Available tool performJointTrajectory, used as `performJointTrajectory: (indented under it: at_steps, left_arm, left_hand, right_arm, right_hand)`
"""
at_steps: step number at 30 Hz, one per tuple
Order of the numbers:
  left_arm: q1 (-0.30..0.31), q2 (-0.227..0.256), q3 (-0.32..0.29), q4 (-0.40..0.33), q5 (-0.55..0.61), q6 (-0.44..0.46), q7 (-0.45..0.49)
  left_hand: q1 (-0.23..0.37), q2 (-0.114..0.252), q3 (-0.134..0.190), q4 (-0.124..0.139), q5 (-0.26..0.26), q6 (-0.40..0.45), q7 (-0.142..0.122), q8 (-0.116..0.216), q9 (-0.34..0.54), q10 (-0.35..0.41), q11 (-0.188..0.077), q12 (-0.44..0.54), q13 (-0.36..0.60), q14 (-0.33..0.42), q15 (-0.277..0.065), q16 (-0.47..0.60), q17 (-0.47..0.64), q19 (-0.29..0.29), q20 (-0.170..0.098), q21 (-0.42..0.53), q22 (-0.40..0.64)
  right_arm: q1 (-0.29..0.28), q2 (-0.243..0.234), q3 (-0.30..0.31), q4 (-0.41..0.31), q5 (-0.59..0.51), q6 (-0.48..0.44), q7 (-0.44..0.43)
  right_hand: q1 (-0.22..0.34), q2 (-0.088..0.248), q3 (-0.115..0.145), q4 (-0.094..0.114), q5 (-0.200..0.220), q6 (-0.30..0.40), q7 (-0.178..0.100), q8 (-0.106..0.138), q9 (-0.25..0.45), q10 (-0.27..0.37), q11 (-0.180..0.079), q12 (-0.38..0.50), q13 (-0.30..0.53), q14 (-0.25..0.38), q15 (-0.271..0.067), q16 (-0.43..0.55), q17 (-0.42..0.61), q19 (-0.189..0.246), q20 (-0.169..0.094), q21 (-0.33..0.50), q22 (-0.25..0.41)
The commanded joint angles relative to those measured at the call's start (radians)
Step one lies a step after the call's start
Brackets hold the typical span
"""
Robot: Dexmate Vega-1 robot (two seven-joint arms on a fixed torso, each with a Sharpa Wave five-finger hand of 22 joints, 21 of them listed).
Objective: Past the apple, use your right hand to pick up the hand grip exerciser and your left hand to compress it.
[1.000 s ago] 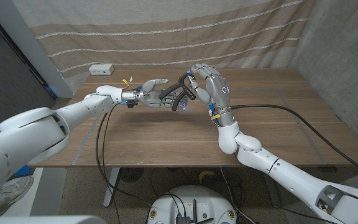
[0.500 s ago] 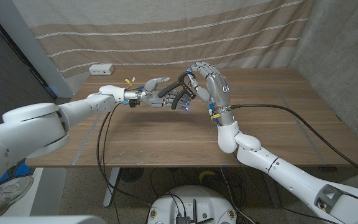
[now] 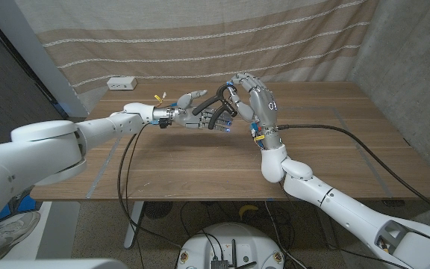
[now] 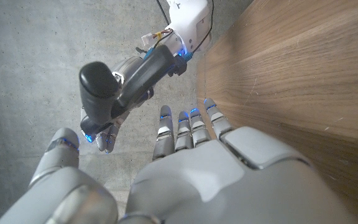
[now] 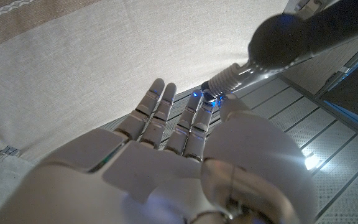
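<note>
Head view showed the hand grip exerciser [image 3: 216, 110] held up above the table [image 3: 200, 161], near its far middle, between the two robot hands. The right robot hand [image 3: 254, 103] stood upright with its thumb and fingertips pinching the spring end, so it was gripping the exerciser. The left robot hand [image 3: 188, 113] reached in from the side, its fingers against one black handle; it had not closed on that handle. In the left wrist view, a black handle [image 4: 123, 84] lay just beyond the left fingertips [image 4: 182, 121], which were extended, not curled; the thumb sat to one side of the handle. In the right wrist view, a dark handle end [image 5: 303, 34] and its coil spring [image 5: 224, 81] crossed above the right fingers. No apple was visible in any view. Judged from these views, the step in hand was seating the left grip before squeezing. To do it well, the right robot hand should hold the spring end steady as the fixed anchor. The left fingers should wrap fully around one handle, then draw it straight toward the other one. A squeeze from fingertips alone would likely let the handle slip or twist the exerciser out of the right grip.
</note>
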Motion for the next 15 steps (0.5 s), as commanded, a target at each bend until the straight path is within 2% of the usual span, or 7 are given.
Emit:
performJointTrajectory:
  at_steps: [1, 5, 7, 10, 13, 15]
  left_arm:
    - [0.004, -0.002, 0.007, -0.013, -0.037, -0.004, 0.000]
    - [0.016, -0.004, -0.010, -0.024, -0.048, -0.014, 0.000]
    - [0.021, -0.008, -0.020, -0.034, -0.055, -0.016, 0.000]
    - [0.018, -0.009, -0.017, -0.044, -0.055, -0.013, 0.000]
    - [0.012, -0.008, -0.007, -0.073, -0.062, 0.004, 0.000]
    - [0.012, -0.008, -0.007, -0.080, -0.068, 0.017, 0.000]
  left_hand:
    - [-0.001, -0.005, -0.010, -0.002, 0.011, -0.021, 0.046, -0.011, 0.002, 0.004, 0.001, 0.003, 0.002, 0.001, 0.006, 0.005, 0.003, 0.005, 0.011, -0.004, 0.001]
    - [0.005, -0.005, -0.016, -0.004, 0.016, -0.022, 0.031, -0.012, 0.002, 0.004, -0.004, 0.003, 0.002, 0.003, 0.004, 0.005, 0.003, 0.004, 0.012, -0.005, 0.001]
    - [0.018, -0.004, -0.024, -0.008, 0.024, -0.021, 0.013, -0.012, 0.003, -0.001, -0.020, 0.001, 0.002, 0.003, 0.000, 0.005, 0.002, 0.005, 0.014, -0.007, 0.000]
    - [0.033, -0.005, -0.034, -0.012, 0.034, -0.022, -0.004, -0.012, 0.003, -0.006, -0.029, -0.001, 0.002, 0.000, -0.004, 0.004, 0.002, 0.004, 0.021, -0.010, 0.000]
    - [0.038, -0.006, -0.038, -0.013, 0.037, -0.021, -0.005, -0.012, 0.003, -0.010, -0.031, -0.002, 0.002, -0.002, -0.006, 0.004, 0.002, 0.006, 0.028, -0.011, 0.000]
    - [0.040, -0.007, -0.044, -0.012, 0.040, -0.016, 0.006, -0.011, 0.003, -0.013, -0.031, -0.003, 0.002, -0.002, -0.006, 0.004, 0.002, 0.008, 0.030, -0.011, -0.001]
  right_arm:
    - [0.009, 0.009, 0.009, 0.025, 0.025, -0.007, -0.014]
    - [0.010, 0.015, 0.013, 0.030, 0.035, 0.004, -0.033]
    - [0.014, 0.014, 0.010, 0.038, 0.039, 0.027, -0.042]
    - [0.009, 0.025, 0.023, 0.044, 0.030, 0.039, -0.042]
    - [0.002, 0.045, 0.044, 0.058, 0.026, 0.058, -0.042]
    - [0.000, 0.050, 0.051, 0.062, 0.025, 0.065, -0.042]
  right_hand:
    - [0.004, 0.009, 0.058, 0.057, 0.004, -0.002, -0.002, 0.039, 0.465, -0.008, -0.002, 0.008, 0.004, -0.001, -0.186, -0.003, 0.006, -0.003, -0.097, 0.009, 0.003]
    - [0.003, 0.010, 0.059, 0.056, 0.003, -0.005, -0.001, 0.040, 0.464, -0.009, -0.002, 0.008, 0.006, -0.003, -0.186, -0.005, 0.009, -0.007, -0.095, 0.010, 0.003]
    - [0.002, 0.011, 0.060, 0.058, 0.003, -0.007, -0.002, 0.041, 0.466, -0.011, -0.002, 0.008, 0.008, -0.003, -0.185, -0.007, 0.010, -0.009, -0.095, 0.011, 0.003]
    - [0.001, 0.010, 0.060, 0.058, 0.003, -0.006, -0.001, 0.041, 0.464, -0.013, -0.002, 0.008, 0.010, -0.003, -0.186, -0.007, 0.013, -0.010, -0.094, 0.012, 0.003]
    - [0.000, 0.011, 0.062, 0.059, 0.003, -0.009, -0.002, 0.042, 0.464, -0.014, -0.002, 0.008, 0.012, -0.004, -0.186, -0.008, 0.015, -0.012, -0.094, 0.013, 0.003]
    - [-0.001, 0.011, 0.062, 0.060, 0.003, -0.011, -0.001, 0.044, 0.468, -0.015, -0.002, 0.008, 0.013, -0.004, -0.185, -0.010, 0.016, -0.014, -0.095, 0.013, 0.003]
